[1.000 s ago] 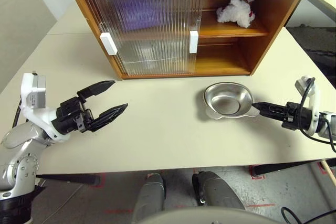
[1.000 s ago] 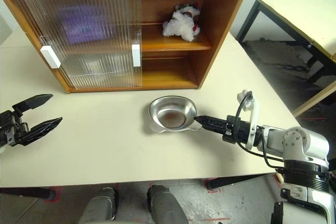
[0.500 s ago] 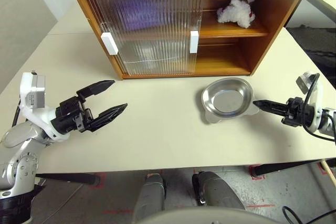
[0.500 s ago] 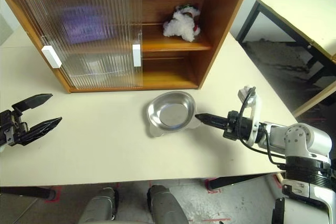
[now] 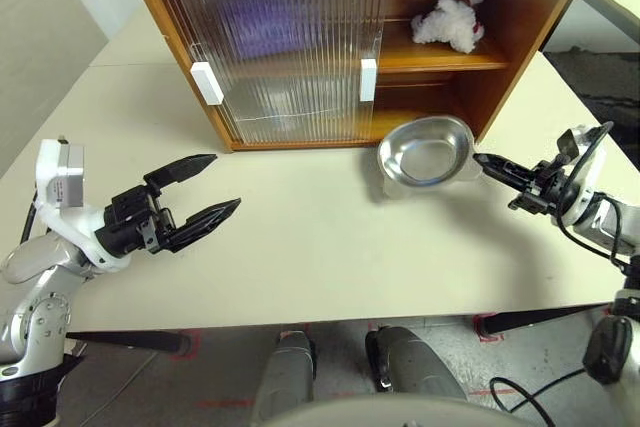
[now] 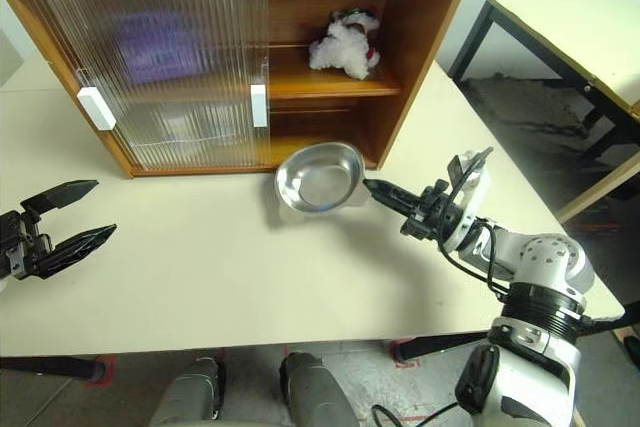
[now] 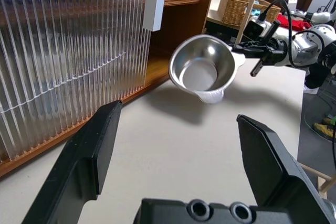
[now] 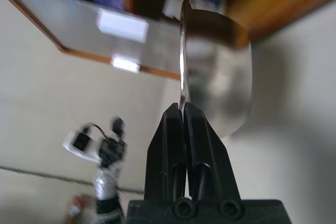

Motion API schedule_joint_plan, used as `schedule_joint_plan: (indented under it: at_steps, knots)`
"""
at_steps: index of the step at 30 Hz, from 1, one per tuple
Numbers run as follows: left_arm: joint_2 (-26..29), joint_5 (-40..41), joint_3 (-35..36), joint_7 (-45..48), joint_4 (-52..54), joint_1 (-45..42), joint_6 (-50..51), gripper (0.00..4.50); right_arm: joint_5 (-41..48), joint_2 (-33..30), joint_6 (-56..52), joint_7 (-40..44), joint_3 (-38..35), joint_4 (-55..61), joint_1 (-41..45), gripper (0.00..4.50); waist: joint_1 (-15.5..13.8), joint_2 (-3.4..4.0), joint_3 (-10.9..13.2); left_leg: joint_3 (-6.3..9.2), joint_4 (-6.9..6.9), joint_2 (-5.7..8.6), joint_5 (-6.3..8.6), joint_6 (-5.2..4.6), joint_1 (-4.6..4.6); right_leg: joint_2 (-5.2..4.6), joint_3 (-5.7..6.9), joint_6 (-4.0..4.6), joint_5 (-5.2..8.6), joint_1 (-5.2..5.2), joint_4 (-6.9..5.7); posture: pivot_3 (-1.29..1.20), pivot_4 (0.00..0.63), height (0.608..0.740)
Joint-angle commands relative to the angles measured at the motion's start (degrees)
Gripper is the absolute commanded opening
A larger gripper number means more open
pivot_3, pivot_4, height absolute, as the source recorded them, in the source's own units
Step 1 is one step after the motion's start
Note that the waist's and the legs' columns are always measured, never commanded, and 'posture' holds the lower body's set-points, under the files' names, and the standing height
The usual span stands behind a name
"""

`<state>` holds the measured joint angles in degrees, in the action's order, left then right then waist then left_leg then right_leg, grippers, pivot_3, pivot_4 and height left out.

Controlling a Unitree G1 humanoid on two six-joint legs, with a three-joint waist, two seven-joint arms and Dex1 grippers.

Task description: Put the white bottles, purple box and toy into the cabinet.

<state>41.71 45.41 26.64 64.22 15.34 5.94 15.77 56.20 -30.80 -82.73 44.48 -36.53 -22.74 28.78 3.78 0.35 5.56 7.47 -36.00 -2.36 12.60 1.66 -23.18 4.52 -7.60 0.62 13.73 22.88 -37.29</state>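
Right gripper (image 5: 484,159) holds metal bowl (image 5: 425,150) tilted above table (image 5: 300,247).

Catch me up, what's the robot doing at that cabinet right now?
The right gripper is shut on the rim of a metal bowl, holding it tilted above the table in front of the cabinet. The left gripper hangs open over the table, holding nothing. The toy sits on the upper shelf; a purple shape, likely the purple box, shows behind the ribbed door.
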Motion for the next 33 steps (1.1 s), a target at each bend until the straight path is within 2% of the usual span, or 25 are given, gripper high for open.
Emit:
schedule_joint_plan:
  at_steps: [1,15,19,21,33]
  knots:
    - [0.57,-0.01,0.83,0.24,0.50,0.64,0.14,4.50,1.87,1.31,0.82,-2.88,-3.41,-2.40,1.34,0.02,-0.05,0.00,0.00,0.02,0.00,0.00,0.00,0.00,-0.01,0.00,0.00,0.00,0.00,0.00,0.00,-0.12,0.130,0.740]
    - [1.28,0.33,1.90,0.16,1.25,1.29,1.00,4.50,-1.69,6.82,14.00,-6.84,-0.01,-7.95,5.77,0.02,0.21,0.04,0.02,0.02,0.08,-0.02,0.06,-0.10,-0.01,-0.01,-0.04,0.12,-0.04,0.10,0.00,-0.12,0.133,0.740]
    - [1.36,0.20,1.71,0.27,1.11,0.89,1.07,4.50,-2.02,9.02,18.12,-9.70,-0.13,-10.05,8.23,0.02,0.30,0.04,0.02,0.03,0.09,-0.04,0.09,-0.14,-0.02,-0.01,-0.05,0.29,-0.14,0.13,0.00,-0.12,0.132,0.740]
    - [1.37,0.14,1.62,0.22,1.14,0.75,1.10,4.50,-2.43,10.20,20.75,-11.56,-0.20,-10.58,9.01,0.02,0.34,0.05,0.02,0.04,0.10,-0.05,0.11,-0.18,-0.02,-0.01,-0.05,0.65,-0.35,0.15,0.01,-0.11,0.133,0.740]
    - [1.04,0.44,2.24,-0.39,2.27,1.97,1.27,4.50,-3.84,17.50,28.22,-21.64,3.23,-0.69,6.74,0.02,0.51,0.08,0.04,0.04,0.17,-0.13,0.22,-0.35,-0.06,-0.02,-0.04,0.82,-0.40,0.30,0.01,-0.10,0.139,0.740]
